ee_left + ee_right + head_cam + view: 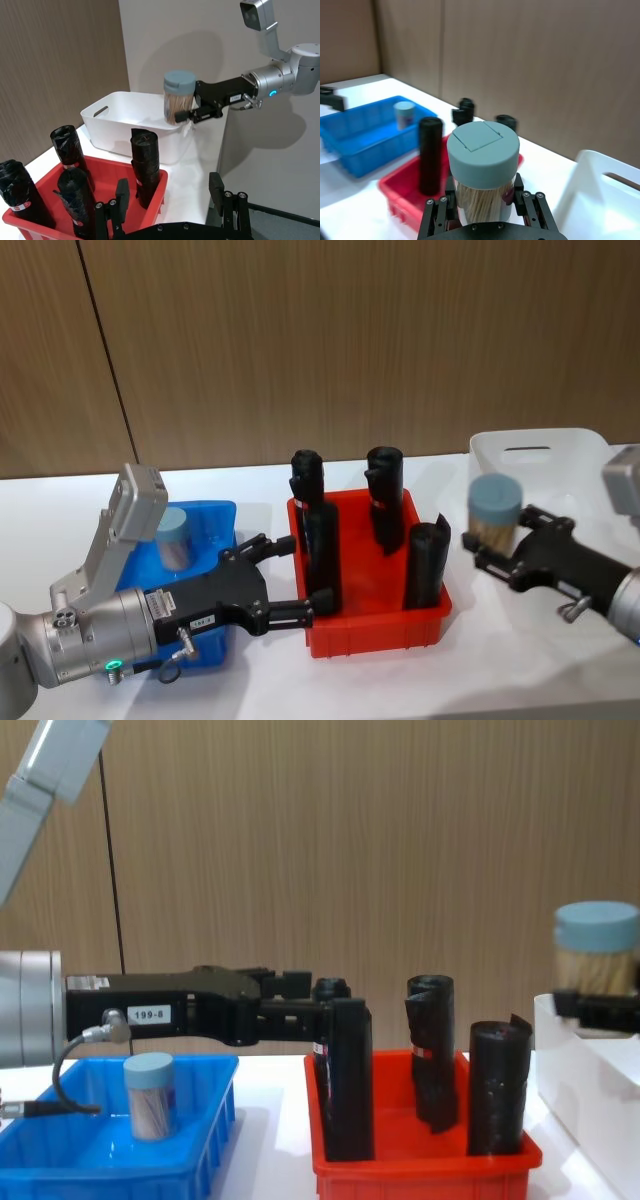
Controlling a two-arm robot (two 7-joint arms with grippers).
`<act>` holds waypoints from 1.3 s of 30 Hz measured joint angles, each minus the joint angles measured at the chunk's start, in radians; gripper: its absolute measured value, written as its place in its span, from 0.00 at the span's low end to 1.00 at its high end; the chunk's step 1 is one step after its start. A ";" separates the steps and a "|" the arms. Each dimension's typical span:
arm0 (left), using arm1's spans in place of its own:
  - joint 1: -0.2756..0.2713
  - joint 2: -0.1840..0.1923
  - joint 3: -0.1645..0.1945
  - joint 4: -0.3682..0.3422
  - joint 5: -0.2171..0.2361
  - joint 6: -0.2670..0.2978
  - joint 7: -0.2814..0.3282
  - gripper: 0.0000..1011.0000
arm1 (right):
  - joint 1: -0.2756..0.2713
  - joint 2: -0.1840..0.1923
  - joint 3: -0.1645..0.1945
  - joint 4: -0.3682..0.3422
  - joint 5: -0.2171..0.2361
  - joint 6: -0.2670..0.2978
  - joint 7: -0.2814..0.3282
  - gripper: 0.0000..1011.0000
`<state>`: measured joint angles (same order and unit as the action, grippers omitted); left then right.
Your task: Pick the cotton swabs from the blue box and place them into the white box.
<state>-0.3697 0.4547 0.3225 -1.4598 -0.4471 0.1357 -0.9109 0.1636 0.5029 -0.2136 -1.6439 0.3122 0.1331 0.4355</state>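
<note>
blue box (212,530) with jar (172,538), red bin (375,628), rolls (322,550)

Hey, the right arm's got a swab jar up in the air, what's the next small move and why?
Probably carry it a little farther over the white box before lowering. The right gripper is shut on a cotton swabs jar, held high by the box's near rim, apparently not yet above its inside. The left gripper hangs open by the blue box.
</note>
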 joint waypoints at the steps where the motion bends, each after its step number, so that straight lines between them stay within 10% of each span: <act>1: 0.000 0.000 0.000 0.000 0.000 0.000 0.000 0.99 | -0.001 0.002 0.003 0.000 0.004 0.000 -0.007 0.63; 15: 0.000 0.000 0.000 0.000 0.000 0.000 0.000 0.99 | 0.054 0.010 0.038 0.087 0.018 0.052 -0.149 0.63; 32: 0.000 0.000 0.000 0.000 0.000 0.000 0.000 0.99 | 0.273 -0.074 0.006 0.423 -0.097 0.101 -0.183 0.63; 39: 0.000 0.000 0.000 0.000 0.000 0.000 0.000 0.99 | 0.324 -0.095 -0.003 0.505 -0.121 0.103 -0.184 0.80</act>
<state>-0.3697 0.4547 0.3225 -1.4598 -0.4471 0.1357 -0.9109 0.4875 0.4077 -0.2165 -1.1390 0.1909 0.2360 0.2511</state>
